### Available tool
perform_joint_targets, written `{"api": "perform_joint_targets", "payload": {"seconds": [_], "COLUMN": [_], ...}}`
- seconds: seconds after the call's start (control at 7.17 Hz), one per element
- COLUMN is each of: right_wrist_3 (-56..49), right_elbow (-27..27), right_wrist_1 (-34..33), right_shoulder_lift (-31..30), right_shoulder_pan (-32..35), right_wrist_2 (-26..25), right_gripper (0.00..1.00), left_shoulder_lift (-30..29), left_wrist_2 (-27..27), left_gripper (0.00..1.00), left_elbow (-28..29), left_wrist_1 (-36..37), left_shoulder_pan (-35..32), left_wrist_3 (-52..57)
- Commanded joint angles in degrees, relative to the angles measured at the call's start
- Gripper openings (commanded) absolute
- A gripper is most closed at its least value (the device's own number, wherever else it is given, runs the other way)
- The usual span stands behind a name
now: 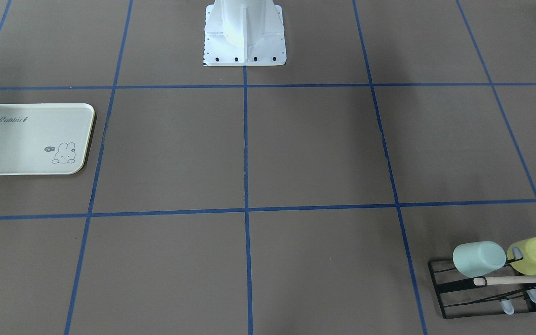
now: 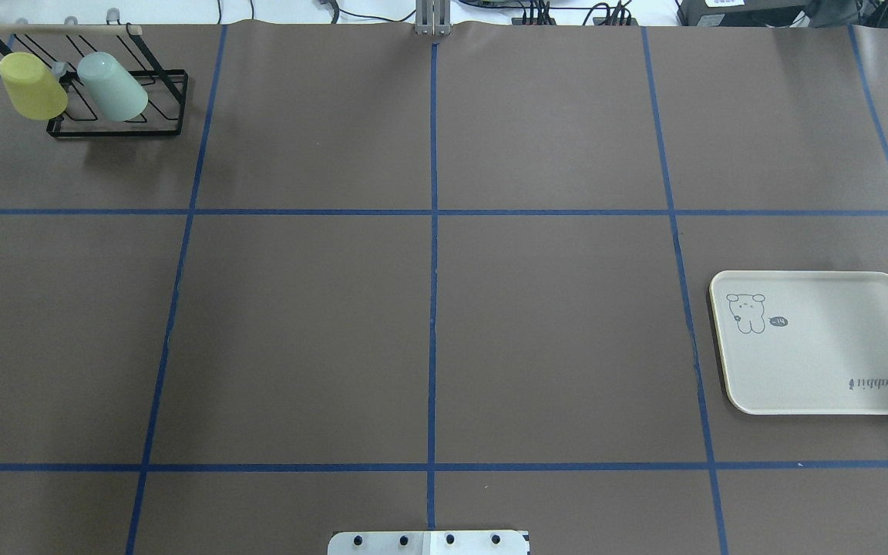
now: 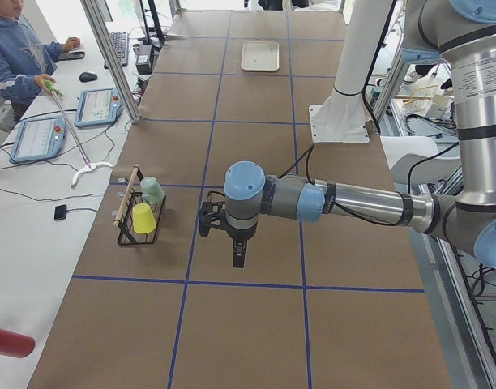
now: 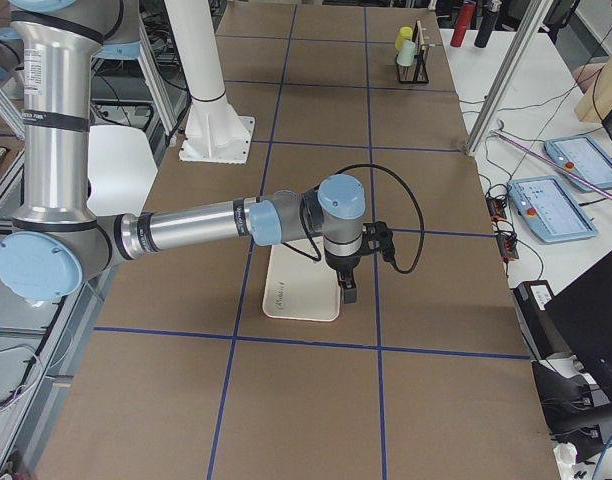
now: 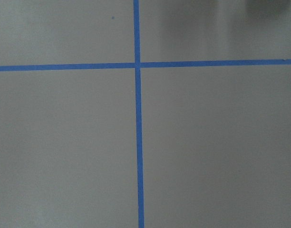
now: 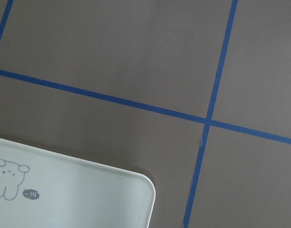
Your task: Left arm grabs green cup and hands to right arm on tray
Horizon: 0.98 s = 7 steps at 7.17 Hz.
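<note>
The green cup (image 1: 479,258) hangs tilted on a black wire rack (image 1: 441,289) at the table's far left corner in the overhead view (image 2: 112,86), next to a yellow-green cup (image 1: 533,255). The tray (image 2: 822,343) lies bare on the right side and also shows in the right wrist view (image 6: 64,190). My left gripper (image 3: 238,258) shows only in the exterior left view, hanging above the table, apart from the rack. My right gripper (image 4: 349,293) shows only in the exterior right view, above the tray's edge. I cannot tell whether either is open or shut.
Blue tape lines divide the brown table into squares. The white robot base (image 1: 244,32) stands at the table's near middle edge. A wooden rod (image 1: 524,279) tops the rack. An operator (image 3: 21,57) sits beside the table with tablets.
</note>
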Motion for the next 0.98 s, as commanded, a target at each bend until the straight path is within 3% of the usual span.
{"api": "perform_joint_targets", "payload": {"seconds": [0.0, 0.84], "right_wrist_3": [0.0, 0.0], "right_elbow": [-0.06, -0.23], "right_wrist_1": [0.04, 0.04], "right_shoulder_lift": [-0.23, -0.23], "right_shoulder_pan": [0.02, -0.06], "right_wrist_2": [0.02, 0.1], "right_gripper": [1.0, 1.0], "left_shoulder_lift": [-0.08, 0.54], "left_wrist_2": [-0.03, -0.03], "left_gripper": [1.0, 1.0], "left_elbow": [0.61, 0.26], "left_wrist_1": [-0.8, -0.99], "left_shoulder_pan": [0.01, 0.53], "left_wrist_3": [0.56, -0.04]}}
